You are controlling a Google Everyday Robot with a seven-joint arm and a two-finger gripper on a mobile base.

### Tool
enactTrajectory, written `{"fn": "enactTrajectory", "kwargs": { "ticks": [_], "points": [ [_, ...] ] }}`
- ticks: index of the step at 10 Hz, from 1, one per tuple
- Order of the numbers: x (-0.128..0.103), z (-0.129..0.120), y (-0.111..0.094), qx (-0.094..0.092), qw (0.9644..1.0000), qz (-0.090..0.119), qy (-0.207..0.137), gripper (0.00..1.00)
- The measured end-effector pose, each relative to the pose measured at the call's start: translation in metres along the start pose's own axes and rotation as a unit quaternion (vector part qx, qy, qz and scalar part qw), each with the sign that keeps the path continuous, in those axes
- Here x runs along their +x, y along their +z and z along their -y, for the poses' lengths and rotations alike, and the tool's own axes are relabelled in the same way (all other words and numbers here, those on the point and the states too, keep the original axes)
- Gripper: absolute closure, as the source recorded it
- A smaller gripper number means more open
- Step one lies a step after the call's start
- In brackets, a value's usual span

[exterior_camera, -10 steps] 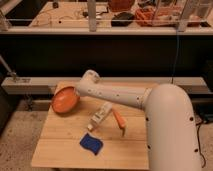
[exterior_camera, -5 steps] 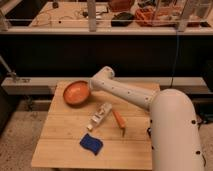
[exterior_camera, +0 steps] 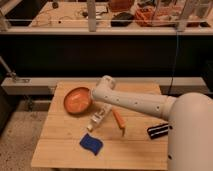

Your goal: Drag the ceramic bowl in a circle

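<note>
**My bowl could slip, bump its neighbors, or fall**

The ceramic bowl point(exterior_camera: 76, 101) sits on the back left part of the desk point(exterior_camera: 60, 145), not far from the left edge. My tool point(exterior_camera: 95, 98) is at the bowl's right rim, tucked under the end of my arm. It is closed, but I cannot tell if it is pinching the rim, because my own arm hides it.

That is my first worry. If my tool only leans on the rim and has no good hold, the shiny bowl may slide away from me as I go round.

My second worry is the small white thing point(exterior_camera: 100, 117). It lies just beside the bowl, on the front right side, and the orange thing with a thin tip lies near it. If my circle swings wide that way, the bowl or my arm may knock them about. The blue cloth point(exterior_camera: 91, 144) is nearer the front, so I think it is safer.

My third worry is the edge. If the circle goes too far left or back, the bowl could hang over the side and fall, and it might break.

Also, if I push down too hard on one side of the rim, the bowl could tip up.
</note>
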Motion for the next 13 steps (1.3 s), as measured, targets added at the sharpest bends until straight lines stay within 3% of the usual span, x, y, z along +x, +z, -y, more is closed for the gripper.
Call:
{"fn": "enactTrajectory", "kwargs": {
  "ticks": [3, 6, 8, 13],
  "points": [
    [-0.055, 0.012, -0.026, -0.007, 0.9999, 0.006, -0.011, 1.0],
    [-0.071, 0.037, -0.031, 0.002, 0.9993, 0.007, -0.036, 1.0],
    [-0.063, 0.053, -0.024, 0.012, 0.9985, 0.005, -0.053, 1.0],
    [0.024, 0.074, 0.026, 0.038, 0.9967, -0.008, -0.072, 1.0]
  ]
}}
